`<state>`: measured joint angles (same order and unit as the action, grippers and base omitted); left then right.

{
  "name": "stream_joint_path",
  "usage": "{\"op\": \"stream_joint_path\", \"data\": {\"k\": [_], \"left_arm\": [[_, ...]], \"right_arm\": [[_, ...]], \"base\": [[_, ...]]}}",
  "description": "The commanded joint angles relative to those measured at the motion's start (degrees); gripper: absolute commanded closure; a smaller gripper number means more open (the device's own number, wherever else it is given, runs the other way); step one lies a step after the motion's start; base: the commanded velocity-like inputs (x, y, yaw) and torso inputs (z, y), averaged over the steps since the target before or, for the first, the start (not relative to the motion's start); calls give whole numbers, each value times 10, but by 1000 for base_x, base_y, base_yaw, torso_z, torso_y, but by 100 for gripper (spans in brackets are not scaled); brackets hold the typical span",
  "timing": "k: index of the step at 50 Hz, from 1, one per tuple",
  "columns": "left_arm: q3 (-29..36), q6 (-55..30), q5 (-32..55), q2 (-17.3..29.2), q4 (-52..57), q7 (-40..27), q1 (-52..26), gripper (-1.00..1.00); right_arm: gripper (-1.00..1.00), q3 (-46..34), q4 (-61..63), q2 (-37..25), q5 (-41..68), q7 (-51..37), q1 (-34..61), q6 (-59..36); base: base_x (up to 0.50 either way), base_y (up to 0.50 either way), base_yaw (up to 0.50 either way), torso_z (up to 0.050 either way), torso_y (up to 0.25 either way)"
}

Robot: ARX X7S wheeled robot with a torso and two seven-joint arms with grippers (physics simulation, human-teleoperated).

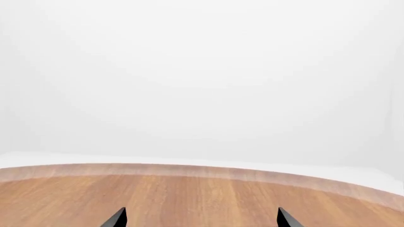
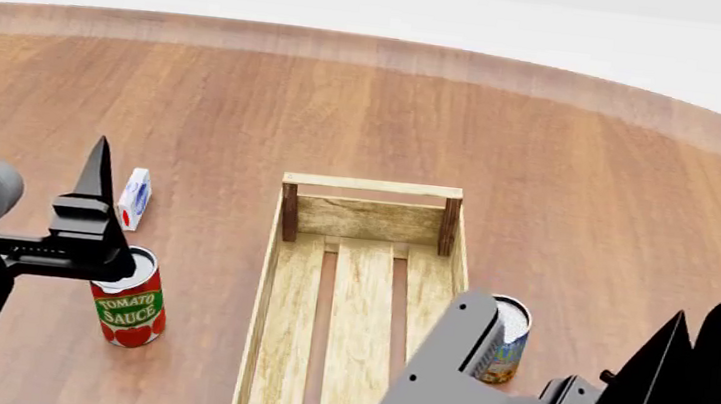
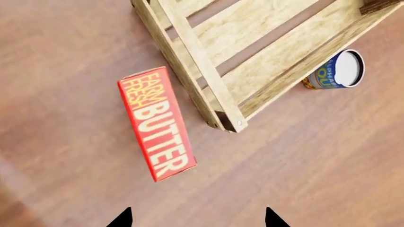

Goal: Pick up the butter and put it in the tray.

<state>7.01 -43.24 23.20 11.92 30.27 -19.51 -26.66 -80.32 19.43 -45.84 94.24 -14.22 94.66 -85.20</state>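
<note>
Right wrist view, butter [image 3: 156,124] flat, long axis alongside tray [image 3: 189,71]

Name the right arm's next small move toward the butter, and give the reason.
Probably shift the right gripper over the butter and lower it. The box lies flat on the table beside the tray, outside it, ungrasped, and the fingers look open.

Grey blocky wrist housings [image 2: 468,394] carry black, pointed tool fingers [image 2: 97,174].
</note>
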Motion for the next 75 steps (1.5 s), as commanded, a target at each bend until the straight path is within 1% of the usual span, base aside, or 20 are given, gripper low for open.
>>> {"op": "stream_joint_path", "data": {"k": [1,13,26,49,75], "left_arm": [[3,0,4,2,2,-3,-1,-100],[7,-2,7,3,2,-7,-5,-100],[9,1,10,6,1,-10,-4,-100],[16,8,13,10,-3,-14,-4,-100],[21,12,18,15,-2,-20,-1,-100]], "right_arm": [[-100,-20,1,10,-81,72,-12,34],[-100,-45,-13,26,-152,136,-38,82],[-100,-61,-25,32,-184,162,-53,108],[-100,-100,-73,59,-267,232,-96,184],[-100,-123,-103,74,-299,265,-126,222]], "base": [[0,0,0,0,0],[0,0,0,0,0],[0,0,0,0,0],[0,0,0,0,0],[0,0,0,0,0]]}}
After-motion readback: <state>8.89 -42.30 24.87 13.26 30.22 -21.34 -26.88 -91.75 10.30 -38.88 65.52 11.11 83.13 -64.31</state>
